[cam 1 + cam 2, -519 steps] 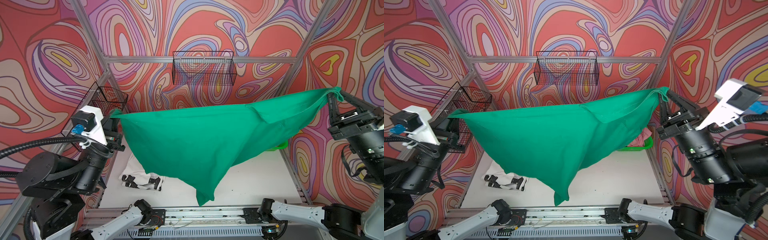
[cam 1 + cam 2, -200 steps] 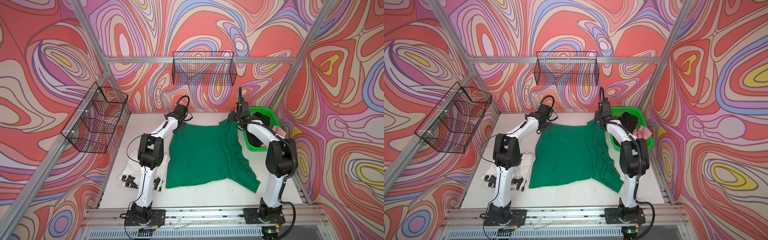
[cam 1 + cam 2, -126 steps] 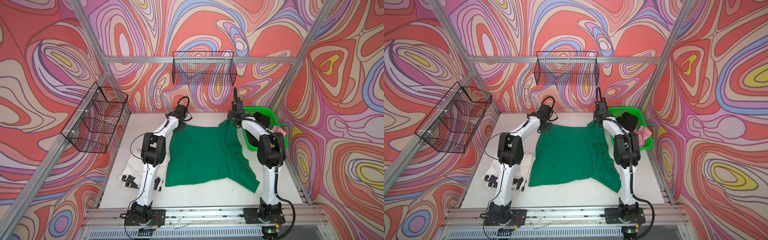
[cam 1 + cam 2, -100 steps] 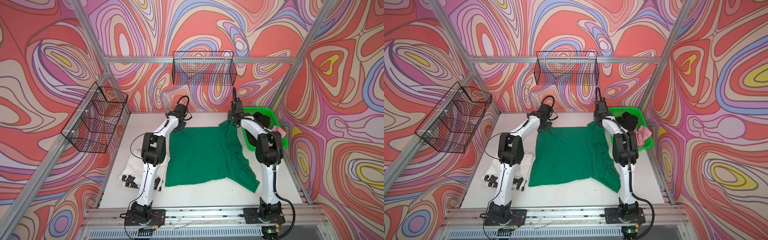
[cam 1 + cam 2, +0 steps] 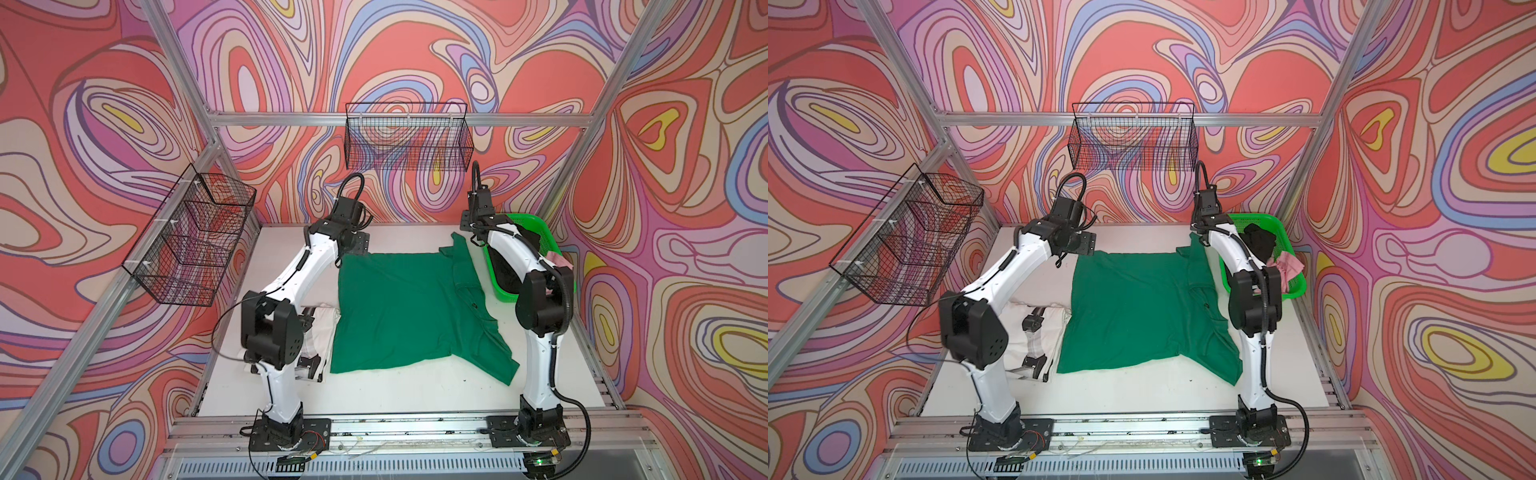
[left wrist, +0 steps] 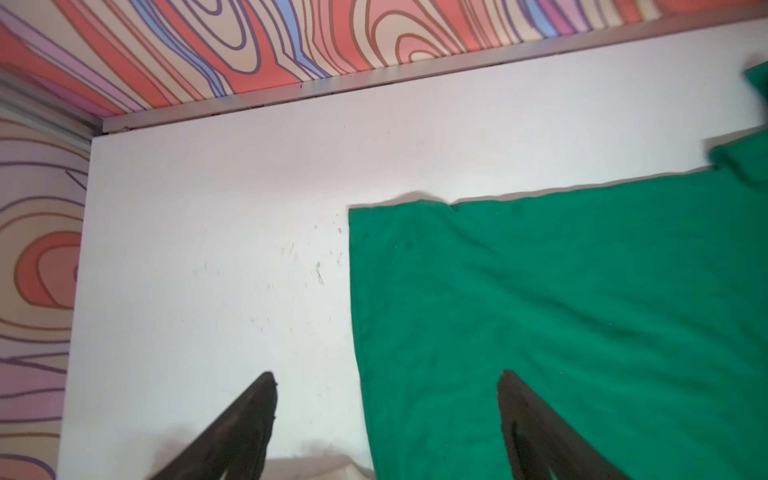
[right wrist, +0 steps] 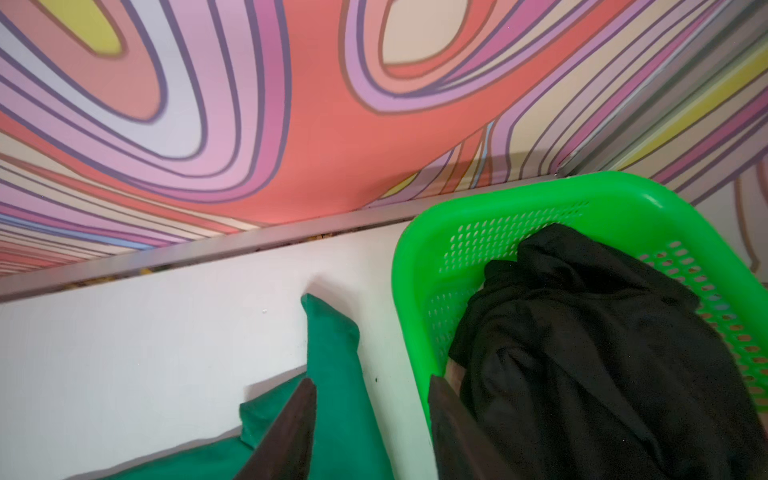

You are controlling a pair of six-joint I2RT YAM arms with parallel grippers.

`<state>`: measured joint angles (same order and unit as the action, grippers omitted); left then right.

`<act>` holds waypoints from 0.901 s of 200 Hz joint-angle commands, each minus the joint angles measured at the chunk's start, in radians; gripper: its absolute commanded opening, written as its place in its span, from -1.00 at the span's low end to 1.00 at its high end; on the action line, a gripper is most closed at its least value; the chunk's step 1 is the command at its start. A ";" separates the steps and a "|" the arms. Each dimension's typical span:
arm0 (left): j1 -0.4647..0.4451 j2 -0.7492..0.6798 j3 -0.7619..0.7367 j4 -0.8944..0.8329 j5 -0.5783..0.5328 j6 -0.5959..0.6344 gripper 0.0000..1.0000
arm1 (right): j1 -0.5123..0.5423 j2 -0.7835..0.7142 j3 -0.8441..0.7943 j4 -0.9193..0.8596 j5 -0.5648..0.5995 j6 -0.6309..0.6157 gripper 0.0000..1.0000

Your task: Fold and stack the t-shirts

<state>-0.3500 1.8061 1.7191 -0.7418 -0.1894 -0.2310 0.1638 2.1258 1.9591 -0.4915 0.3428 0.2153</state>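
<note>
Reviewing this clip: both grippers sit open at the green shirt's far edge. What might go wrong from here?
1. The dark green t-shirt is bunched along its right side, a sleeve doubled over; folding it as it lies would likely come out lopsided.
2. The right gripper hangs close beside the green basket; a sideways move may shove it.
3. The green shirt's left edge meets the white t-shirt; a grab there by the left gripper could lift both.

dark green t-shirt (image 5: 395, 307), bright green basket (image 7: 409, 299)
</note>
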 commanded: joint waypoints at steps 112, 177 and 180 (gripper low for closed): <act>0.185 -0.372 -0.803 -0.193 0.115 -0.642 0.60 | 0.112 -0.549 -0.674 0.186 -0.280 0.277 0.08; 0.364 -0.128 -0.782 -0.160 0.056 -0.574 0.60 | 0.155 -0.581 -0.848 0.263 -0.343 0.316 0.09; 0.377 -0.116 -0.773 -0.166 0.057 -0.574 0.60 | 0.155 -0.581 -0.852 0.267 -0.343 0.317 0.08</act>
<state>-0.0498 1.5955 0.9329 -0.9146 -0.0547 -0.8139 0.3099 1.5723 1.1469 -0.2806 0.0265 0.4995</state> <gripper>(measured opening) 0.801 0.542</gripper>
